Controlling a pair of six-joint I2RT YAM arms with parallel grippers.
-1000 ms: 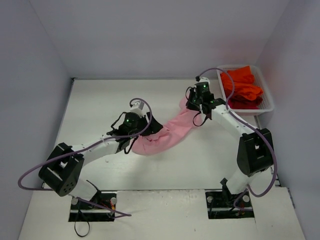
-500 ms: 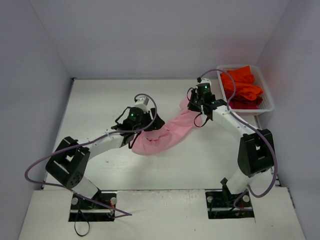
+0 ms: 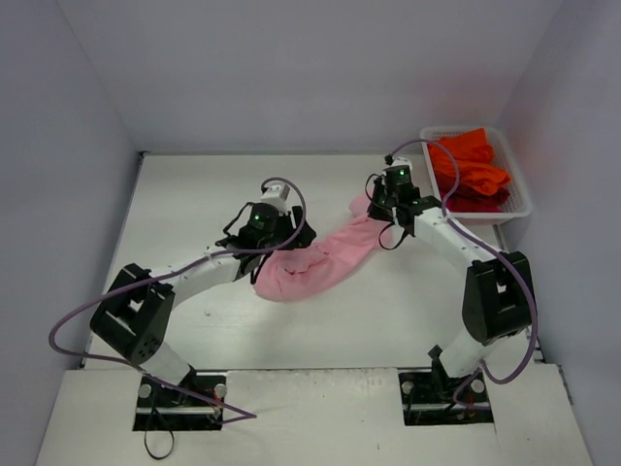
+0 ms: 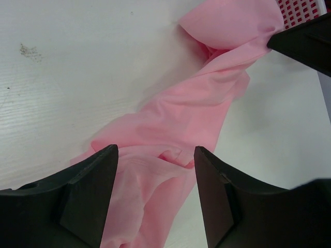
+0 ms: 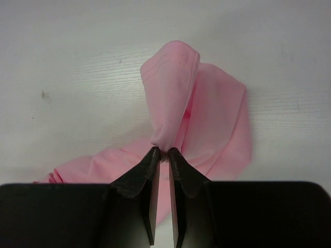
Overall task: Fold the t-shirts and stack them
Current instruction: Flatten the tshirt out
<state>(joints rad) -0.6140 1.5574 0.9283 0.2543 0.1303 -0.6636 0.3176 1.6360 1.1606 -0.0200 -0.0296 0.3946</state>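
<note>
A light pink t-shirt lies stretched in a crumpled band across the table's middle. My right gripper is shut on a bunched fold at its far right end and holds that end lifted. My left gripper is open, its two dark fingers straddling the shirt's rumpled left part from just above; in the top view it sits at the shirt's left end. Bright orange-red t-shirts lie heaped in the basket.
A white mesh basket stands at the back right corner, close to the right arm's elbow; its mesh shows in the left wrist view. White walls enclose the table on three sides. A purple cable loops over each arm.
My left arm has moved only a little, keeping the open gripper over the shirt's left end. The right gripper has hardly moved and keeps its hold.
</note>
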